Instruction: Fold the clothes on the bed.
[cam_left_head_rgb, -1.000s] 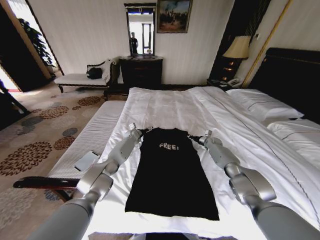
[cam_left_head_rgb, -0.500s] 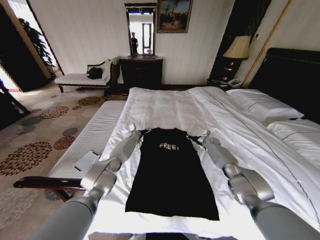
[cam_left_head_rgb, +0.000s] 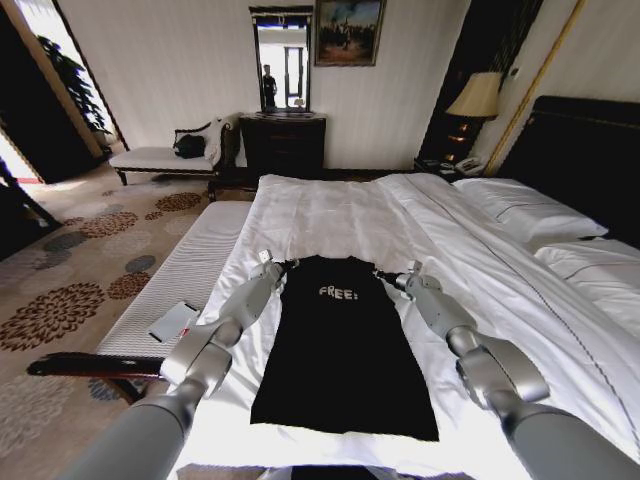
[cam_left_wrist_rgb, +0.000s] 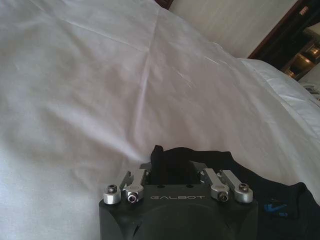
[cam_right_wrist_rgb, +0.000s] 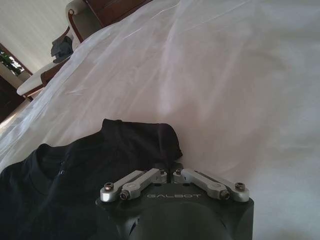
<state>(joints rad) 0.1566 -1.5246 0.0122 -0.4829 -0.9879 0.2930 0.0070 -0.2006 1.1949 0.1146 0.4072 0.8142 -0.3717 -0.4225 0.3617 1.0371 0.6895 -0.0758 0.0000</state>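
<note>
Head view: the black T-shirt (cam_left_head_rgb: 342, 345) lies flat on the white bed (cam_left_head_rgb: 330, 215), lettering up, sleeves folded in so that it forms a long narrow panel. The left gripper (cam_left_head_rgb: 283, 265) sits at the shirt's left shoulder corner, the right gripper (cam_left_head_rgb: 388, 277) at its right shoulder corner, the collar between them. Left wrist view: the left gripper's (cam_left_wrist_rgb: 173, 167) fingers are closing around a raised fold of black fabric. Right wrist view: the right gripper's (cam_right_wrist_rgb: 167, 172) fingers are pinched together on the shirt's (cam_right_wrist_rgb: 100, 165) edge, with bare duvet (cam_right_wrist_rgb: 240, 85) beyond.
</note>
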